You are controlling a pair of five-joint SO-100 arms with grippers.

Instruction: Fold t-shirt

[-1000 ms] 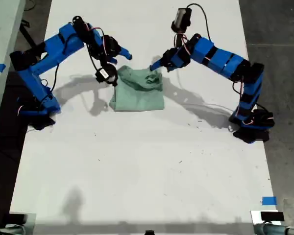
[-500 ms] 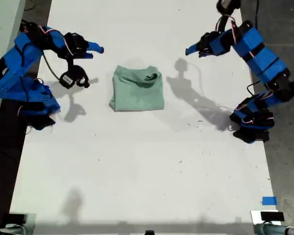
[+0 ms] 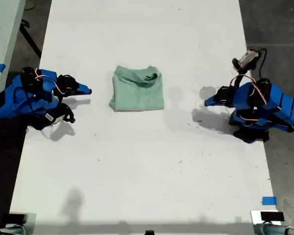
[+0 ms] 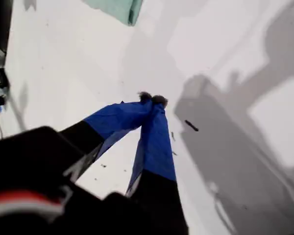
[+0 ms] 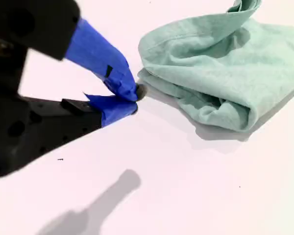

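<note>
Exterior view: the t-shirt [image 3: 137, 93] lies folded into a compact rectangle on the white table [image 3: 137, 171], at about 11 o'clock from the centre of that view, neck opening on its 12 o'clock edge. My first gripper [image 3: 207, 102] sits at about 3 o'clock from the t-shirt, well apart from it. My second gripper [image 3: 88, 91] sits at about 9 o'clock from it, nearer but not touching. Both arms are drawn in low over their bases at the table's side edges. The exterior view does not settle how the jaws stand; the wrist views do. In the first wrist view the blue jaws of my first gripper [image 4: 152, 99] meet at the tips with nothing between them, and only one corner of the t-shirt [image 4: 118, 9] shows, far off. In the second wrist view my second gripper [image 5: 134, 100] is likewise closed tip to tip and empty. There the t-shirt [image 5: 220, 68] shows stacked layers and a rounded fold along its near edge, with bare table between cloth and fingertips. The tabletop carries small dark specks and arm shadows. The floor [image 3: 274, 24] around it is dark grey, and a blue tape patch [image 3: 269, 200] marks the table near 5 o'clock in the exterior view.
</note>
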